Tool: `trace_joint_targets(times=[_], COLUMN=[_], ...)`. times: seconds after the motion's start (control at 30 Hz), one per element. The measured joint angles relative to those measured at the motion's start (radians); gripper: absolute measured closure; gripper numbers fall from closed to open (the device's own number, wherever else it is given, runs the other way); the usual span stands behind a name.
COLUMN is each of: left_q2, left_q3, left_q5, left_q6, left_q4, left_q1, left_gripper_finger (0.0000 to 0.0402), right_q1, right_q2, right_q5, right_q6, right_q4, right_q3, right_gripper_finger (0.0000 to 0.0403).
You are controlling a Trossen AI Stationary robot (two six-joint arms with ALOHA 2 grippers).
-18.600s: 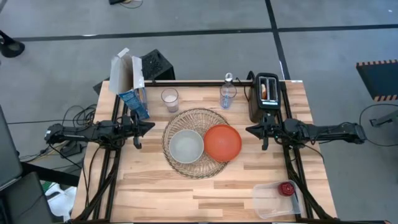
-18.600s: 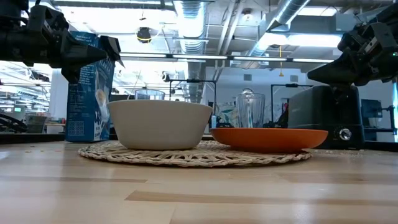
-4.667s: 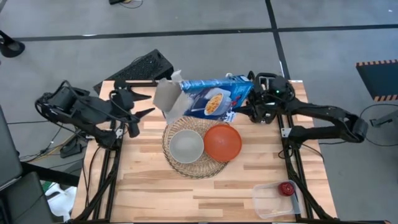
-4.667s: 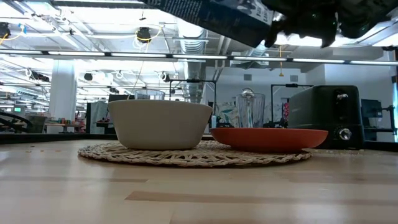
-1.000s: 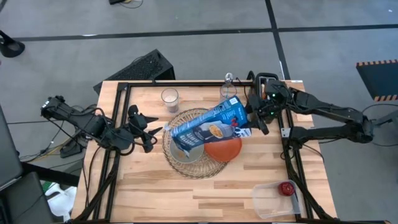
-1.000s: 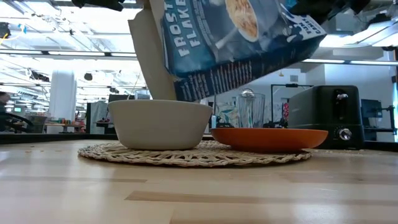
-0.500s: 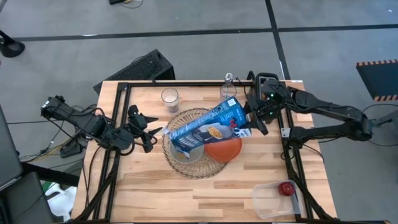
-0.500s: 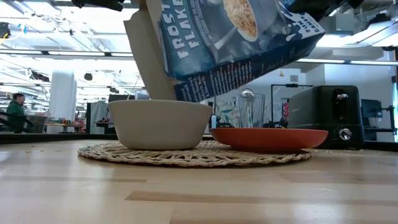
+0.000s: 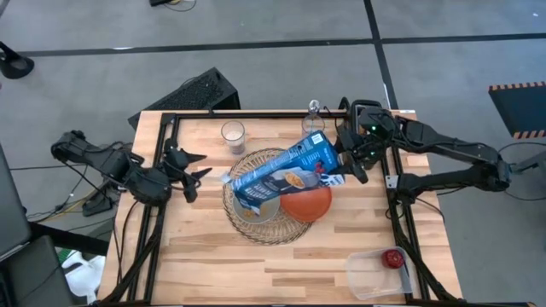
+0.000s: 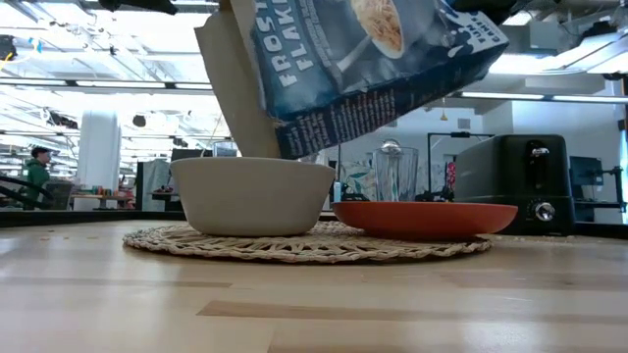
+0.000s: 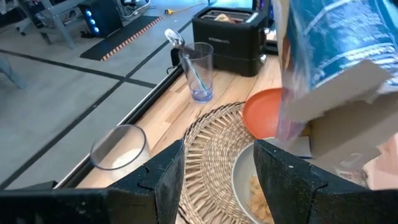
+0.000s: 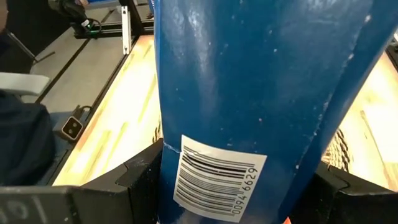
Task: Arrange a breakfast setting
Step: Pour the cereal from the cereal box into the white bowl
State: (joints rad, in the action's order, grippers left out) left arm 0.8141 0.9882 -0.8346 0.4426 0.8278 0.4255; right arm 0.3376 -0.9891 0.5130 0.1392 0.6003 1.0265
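Observation:
My right gripper (image 9: 341,160) is shut on the blue-and-white cereal box (image 9: 284,173), held tipped above the woven mat (image 9: 256,228). The box's open top (image 10: 235,88) hangs over the pale grey bowl (image 10: 253,196), which has flakes in it (image 11: 256,186). The orange plate (image 9: 309,205) rests on the mat beside the bowl. Left of the mat, my left gripper (image 9: 193,167) stands open with nothing between its fingers. A red apple (image 9: 392,257) lies in a clear container. A metal spoon (image 11: 180,45) stands in a glass. My right gripper pinches the box near its closed bottom end (image 12: 214,186), one finger (image 12: 146,180) on each broad side. The fingers come from the table's right and lie across the box. The box is lifted clear and slants down toward its open top over the bowl.
A black toaster (image 10: 520,181) stands at the far right under my right arm. A glass (image 9: 232,134) and the spoon's glass (image 9: 313,124) stand behind the mat. The clear container (image 9: 375,275) sits at the near right corner. Bare wood lies along the near edge.
My left gripper has drawn back a little from the mat, toward the table's left and far edges. The box has stayed tipped over the bowl in my right gripper.

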Motion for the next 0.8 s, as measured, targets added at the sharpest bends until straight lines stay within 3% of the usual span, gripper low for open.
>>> trace_joint_targets(times=[0.3,0.8], left_q2=[-0.036,-0.036], left_q3=[0.000,-0.013], left_q5=[0.001,0.001], left_q6=[-0.003,0.005], left_q4=[0.020,0.022], left_q1=[0.000,0.000], left_gripper_finger=[0.0222,0.0222], right_q1=[-0.018,-0.017], right_q2=[-0.078,-0.072], right_q5=[-0.006,-0.015], right_q6=[0.002,0.000], right_q4=[0.014,0.002], right_q3=[0.018,0.019], right_gripper_finger=[0.0123,0.0123])
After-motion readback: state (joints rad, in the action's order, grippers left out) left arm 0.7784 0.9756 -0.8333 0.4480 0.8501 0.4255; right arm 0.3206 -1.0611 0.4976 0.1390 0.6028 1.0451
